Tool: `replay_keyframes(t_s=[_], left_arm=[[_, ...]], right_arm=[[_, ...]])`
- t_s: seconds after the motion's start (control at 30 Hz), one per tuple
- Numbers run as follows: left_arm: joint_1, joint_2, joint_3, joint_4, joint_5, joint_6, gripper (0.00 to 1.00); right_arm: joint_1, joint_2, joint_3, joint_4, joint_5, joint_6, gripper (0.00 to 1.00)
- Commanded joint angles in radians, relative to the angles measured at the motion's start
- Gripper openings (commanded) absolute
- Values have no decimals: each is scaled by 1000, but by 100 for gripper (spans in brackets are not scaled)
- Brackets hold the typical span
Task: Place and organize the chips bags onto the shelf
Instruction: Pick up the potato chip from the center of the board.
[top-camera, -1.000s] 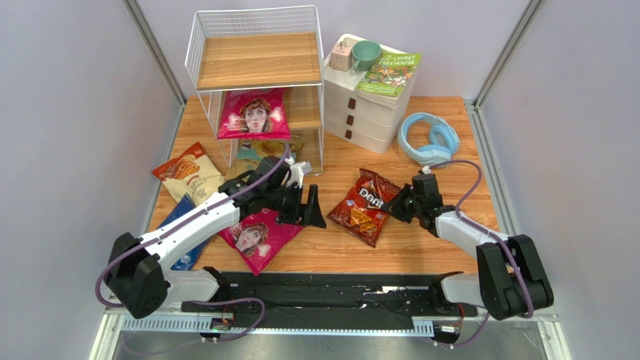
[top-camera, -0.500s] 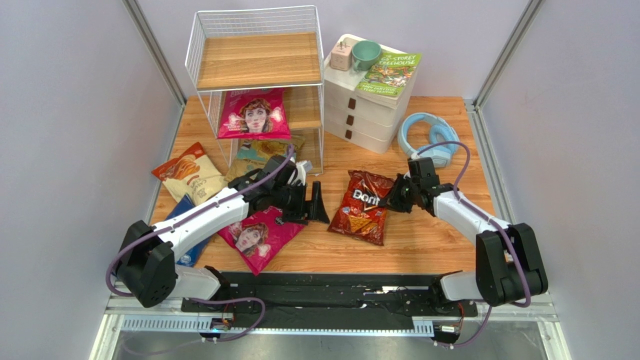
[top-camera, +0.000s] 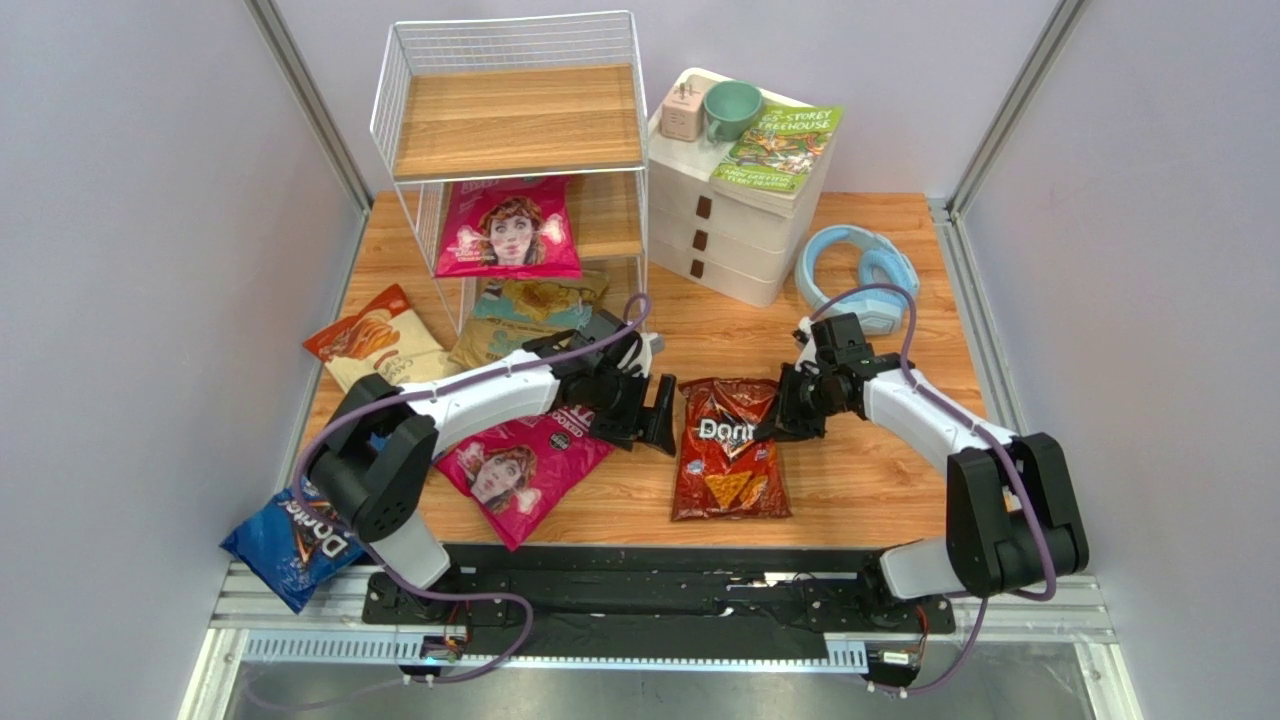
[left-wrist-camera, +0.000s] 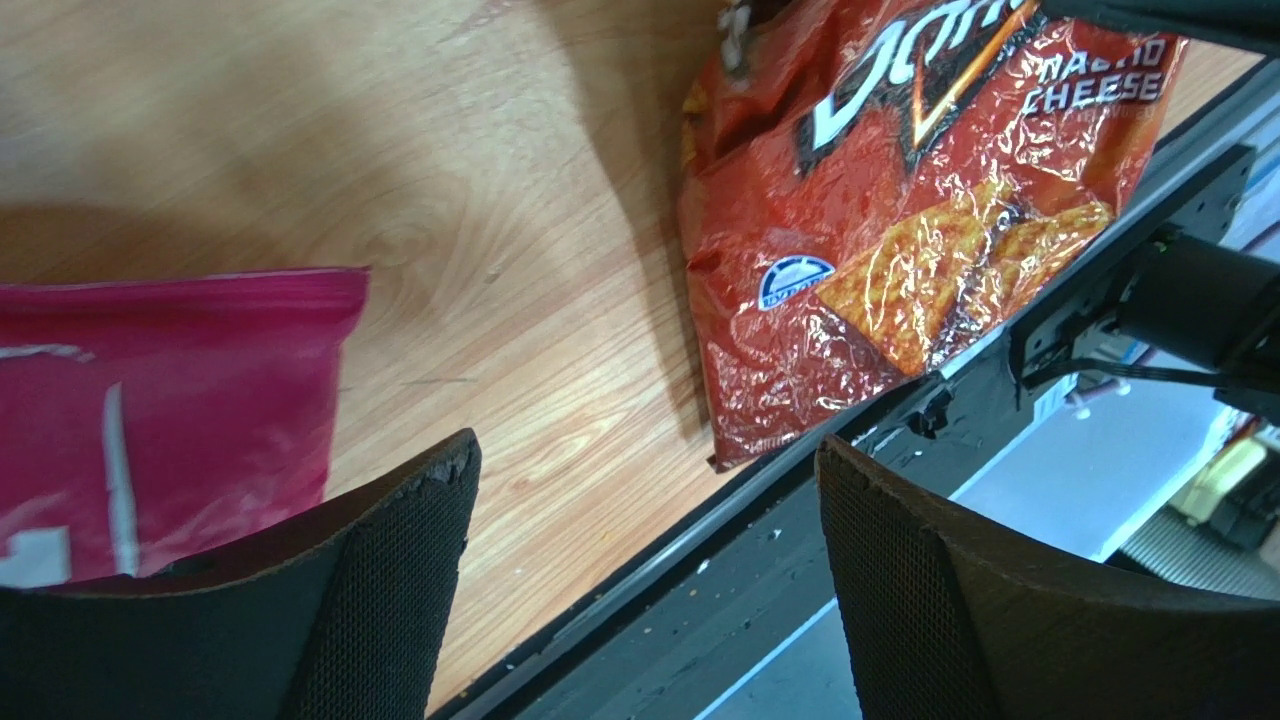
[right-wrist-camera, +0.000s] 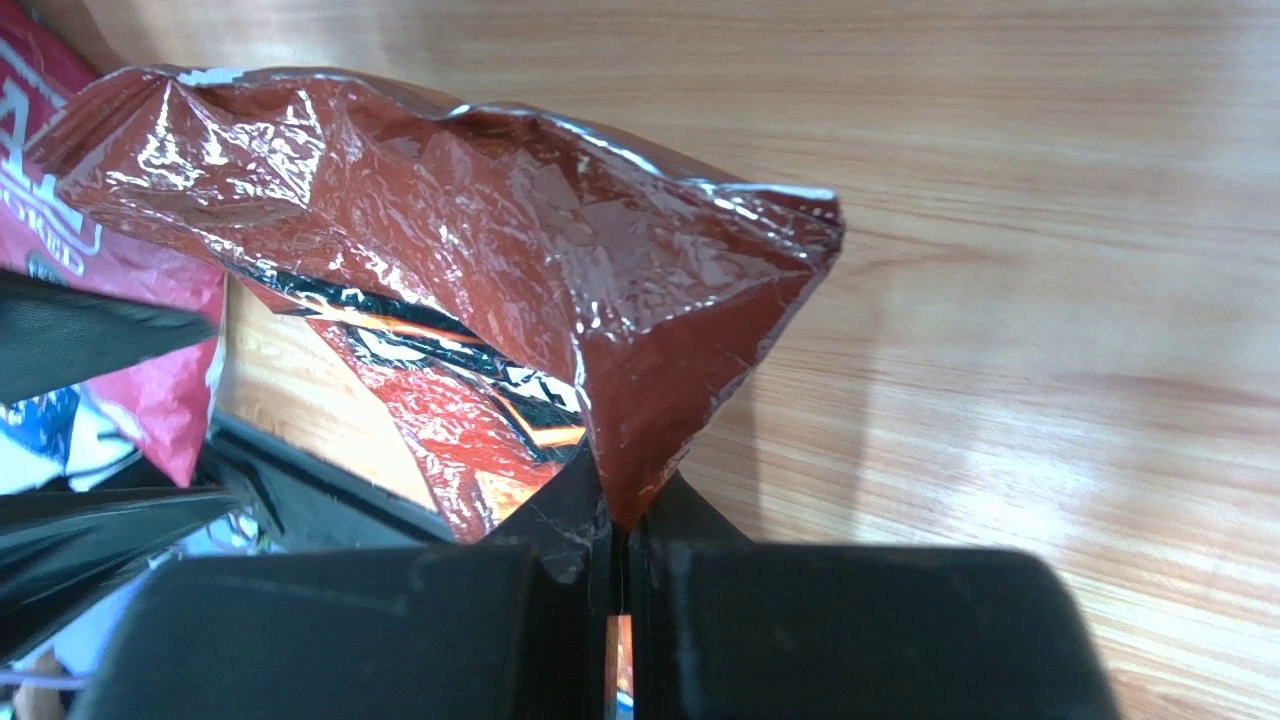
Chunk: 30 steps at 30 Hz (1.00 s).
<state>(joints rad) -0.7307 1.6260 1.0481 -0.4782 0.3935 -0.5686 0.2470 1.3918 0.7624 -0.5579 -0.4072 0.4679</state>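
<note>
A wooden table (top-camera: 887, 480) carries a wire shelf (top-camera: 519, 120) at back left, a drawer unit (top-camera: 721, 225) beside it and headphones (top-camera: 857, 278) further right. On the boards lie a red Doritos bag (top-camera: 729, 450), a magenta bag (top-camera: 519, 468) just left of it and an orange bag (top-camera: 373, 345) near the left edge. A blue Doritos bag (top-camera: 308, 533) sits at the near-left corner. The shelf's middle tier holds a second magenta bag (top-camera: 508, 228), with a tan bag (top-camera: 526, 308) below.

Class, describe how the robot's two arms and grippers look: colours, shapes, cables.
The left arm and right arm have white links between bulky black joints. A purple cable loops along each. The left gripper and right gripper each have two black fingers; the left's look textured.
</note>
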Motion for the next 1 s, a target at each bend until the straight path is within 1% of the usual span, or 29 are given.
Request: replay_keyframes(t_s=[0.0, 0.2, 0.3, 0.4, 0.63, 0.8, 0.83, 0.9, 0.93, 0.97], left_arm=[[-36, 23, 38, 87, 31, 3, 86], [-39, 87, -32, 199, 93, -56, 86], [-44, 106, -54, 283, 120, -92, 86], [-50, 139, -54, 332, 159, -126, 86], [-88, 190, -42, 404, 169, -166, 86], [-90, 190, -56, 473, 194, -185, 85], [-90, 187, -60, 472, 202, -185, 84], [-90, 175, -72, 524, 209, -198, 70], [-90, 170, -77, 533, 212, -203, 62], [-90, 164, -85, 550, 214, -208, 47]], right_arm=[[-2, 44, 61, -33, -84, -58, 0], [-5, 101, 100, -27, -130, -72, 0], [-3, 125, 113, -27, -140, -71, 0], [-5, 141, 118, -22, -147, -63, 0], [-2, 170, 126, 4, -182, -37, 0], [-5, 184, 130, 10, -186, -34, 0], [-3, 185, 133, 9, -186, -32, 2], [-3, 188, 137, 19, -194, -25, 4], [-5, 193, 141, 23, -202, -23, 7], [-3, 194, 143, 32, -206, -18, 9]])
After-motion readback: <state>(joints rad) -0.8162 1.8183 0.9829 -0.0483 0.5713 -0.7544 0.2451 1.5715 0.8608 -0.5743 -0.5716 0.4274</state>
